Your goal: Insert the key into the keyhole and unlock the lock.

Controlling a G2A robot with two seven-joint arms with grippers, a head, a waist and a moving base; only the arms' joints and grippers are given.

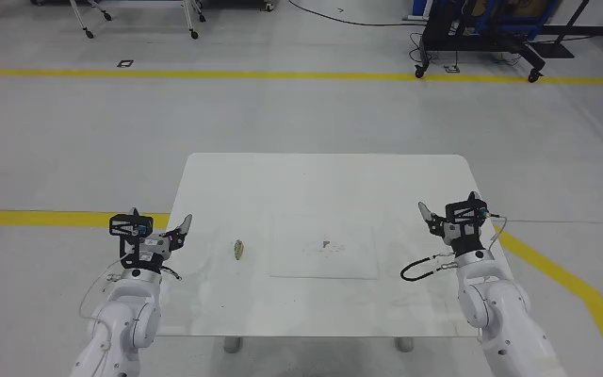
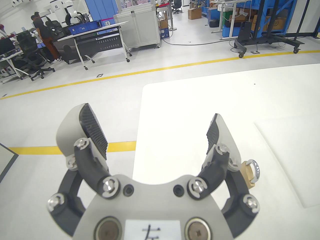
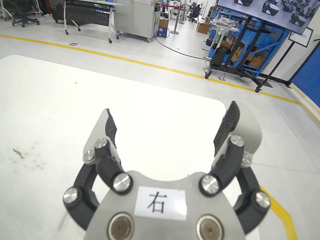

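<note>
A small brass padlock (image 1: pixel 239 249) with a silver shackle lies on the white table (image 1: pixel 320 179), left of the middle; the left wrist view shows the padlock (image 2: pixel 250 174) partly behind a finger. A small metal key (image 1: pixel 327 244) rests on a pale mat (image 1: pixel 323 247) at the table's centre, and the key (image 3: pixel 18 153) is far off in the right wrist view. My left gripper (image 1: pixel 160 229) (image 2: pixel 152 128) hangs open at the table's left edge, holding nothing. My right gripper (image 1: pixel 449 212) (image 3: pixel 172 126) stands open over the table's right edge, also holding nothing.
Yellow floor lines (image 1: pixel 283 73) run behind and beside the table. A black wheeled stand (image 1: pixel 480 47) and a cart (image 1: pixel 141 14) stand far back on the floor.
</note>
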